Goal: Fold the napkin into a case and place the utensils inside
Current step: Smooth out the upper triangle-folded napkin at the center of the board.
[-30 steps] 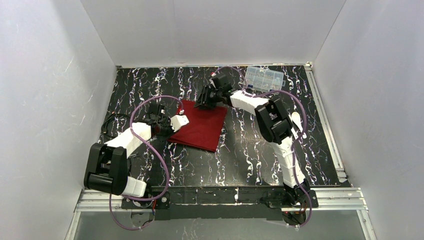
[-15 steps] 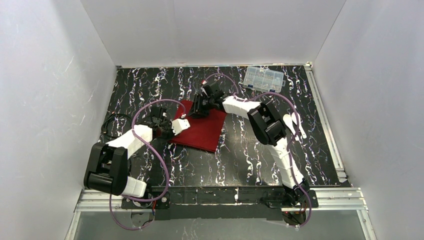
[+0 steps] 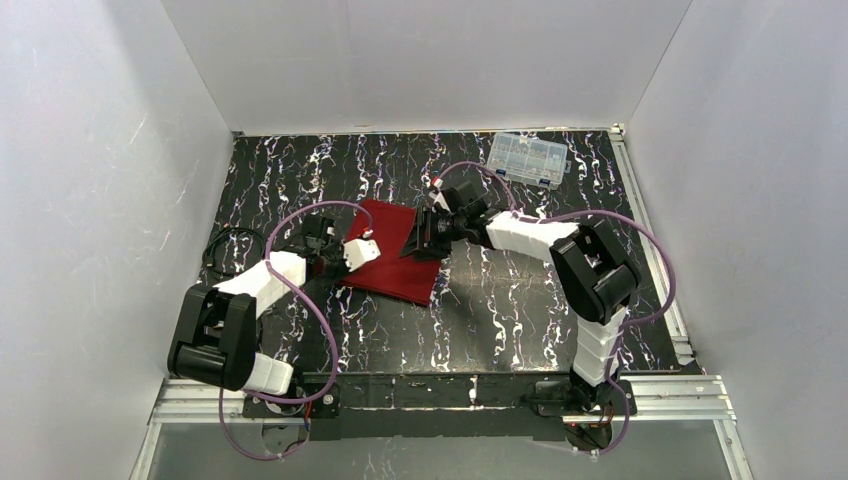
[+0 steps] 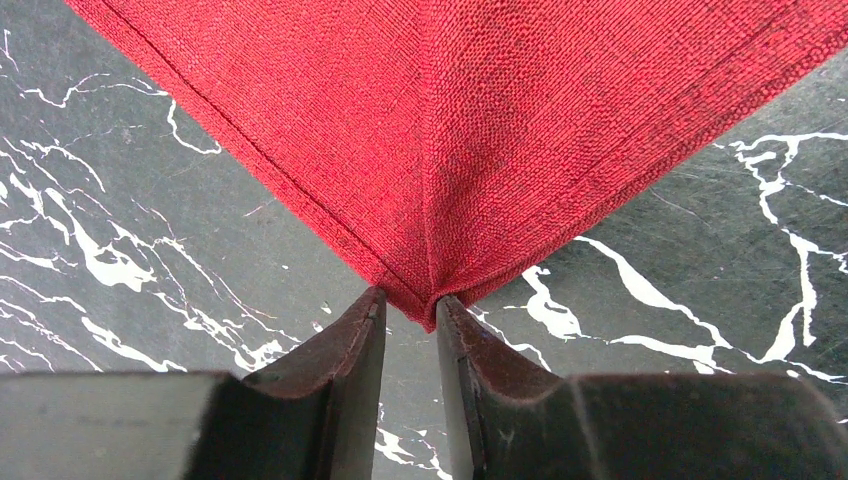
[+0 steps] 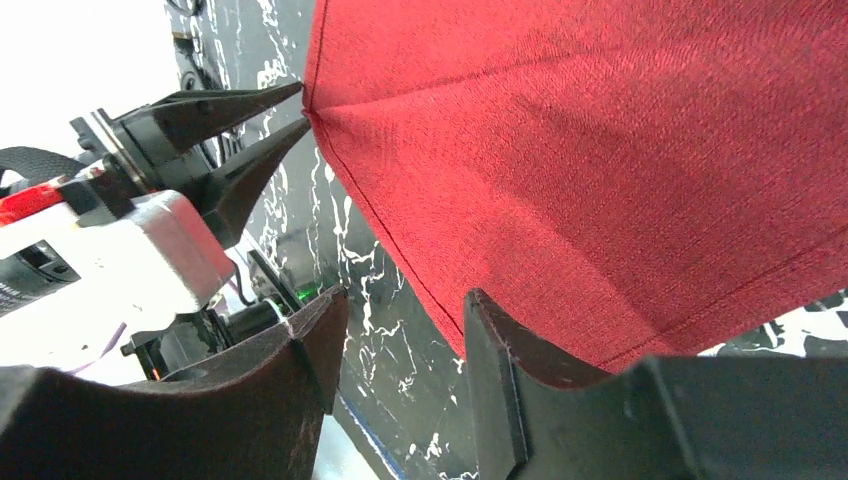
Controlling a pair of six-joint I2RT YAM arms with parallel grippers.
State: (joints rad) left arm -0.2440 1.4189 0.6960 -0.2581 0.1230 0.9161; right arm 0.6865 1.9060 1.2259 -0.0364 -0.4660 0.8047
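Left wrist view showed the left hand [image 4: 410, 308] nearly closed, its two dark tips pinching the very point of one corner of the napkin [image 4: 470, 130], with a raised crease running up the cloth from that pinch. On both sides of the corner lay the black, white-veined surface [image 4: 150, 230]. From the right wrist camera, the right hand [image 5: 403, 305] stood about half open and held nothing. The surface showed in the gap between its two sides, and the napkin's hemmed edge passed just beyond them; whether either touched the cloth could not be told. That view also caught the left hand across the cloth, its tips meeting at the far corner. From the top external camera, the napkin lay flat, left of the middle of the surface, as a red, roughly four-sided shape. The left hand was at its left corner and the right hand low at its right edge. A clear compartment box [image 3: 527, 157] sat near the far edge, well apart from the napkin.
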